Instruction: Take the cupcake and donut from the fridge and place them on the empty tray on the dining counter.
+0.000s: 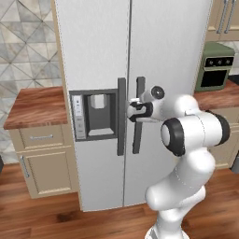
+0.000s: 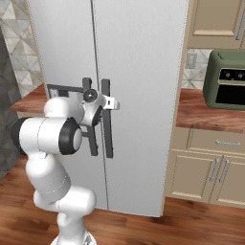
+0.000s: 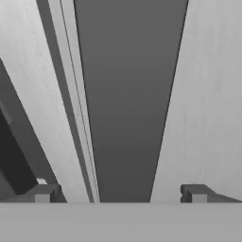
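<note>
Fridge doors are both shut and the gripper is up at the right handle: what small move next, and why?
Probably ease forward, then close on the right door handle. The gripper is open, its fingertips straddling that dark bar, and the fridge is closed, so nothing inside can be reached yet.

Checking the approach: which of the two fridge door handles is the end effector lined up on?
The right-door handle of the fridge: it runs between the open end effector fingertips, unlike the dispenser-side handle.

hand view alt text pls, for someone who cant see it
The open gripper straddles the right door's dark vertical handle on the closed fridge, one fingertip on each side. The seam between the two doors runs just left of the handle.
</note>
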